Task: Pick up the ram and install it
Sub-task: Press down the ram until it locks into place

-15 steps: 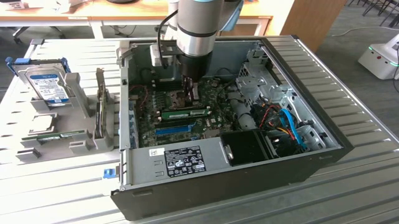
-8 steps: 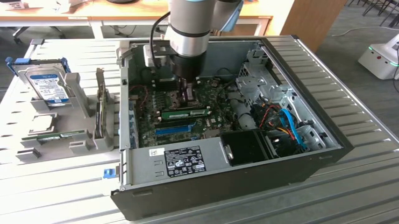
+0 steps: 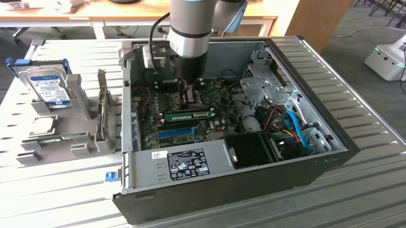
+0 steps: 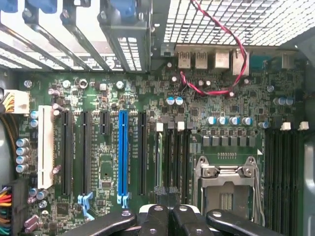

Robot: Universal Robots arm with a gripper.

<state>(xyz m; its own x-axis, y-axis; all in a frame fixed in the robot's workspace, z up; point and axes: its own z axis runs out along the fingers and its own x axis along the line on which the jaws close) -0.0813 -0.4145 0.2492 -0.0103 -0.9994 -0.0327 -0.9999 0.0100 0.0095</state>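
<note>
Install step, late stage by the look of it, not pickup.

- Well out to the exterior view's left of the blue slot (image 3: 176, 131), outside the PC case (image 3: 330, 156): grey fixture (image 3: 82, 118) with a hard drive (image 3: 51, 89) and 1 other green stick (image 3: 56, 139) lying in it. Untouched.
- The ram (image 3: 188, 115) sits on the motherboard (image 3: 219, 102) just behind the blue slot, parallel to it, label side facing the camera. It looks to be standing in a memory slot; can't tell if it's fully seated or latched.
- Gripper (image 3: 189, 100) is inside the case, directly over the ram on the side away from the blue slot, tips very near its top edge. Contact can't be confirmed.
- Wrist view: gripper (image 4: 167, 215) fingers pressed together, nothing between them. Blue slot (image 4: 122, 152) is a few slots off to one side of them.

Judgement: closed fingers are serving as a pusher. Any remaining seating calls for a straight-down press centred on the stick's edge, no side load, or 1 end stays proud.
</note>
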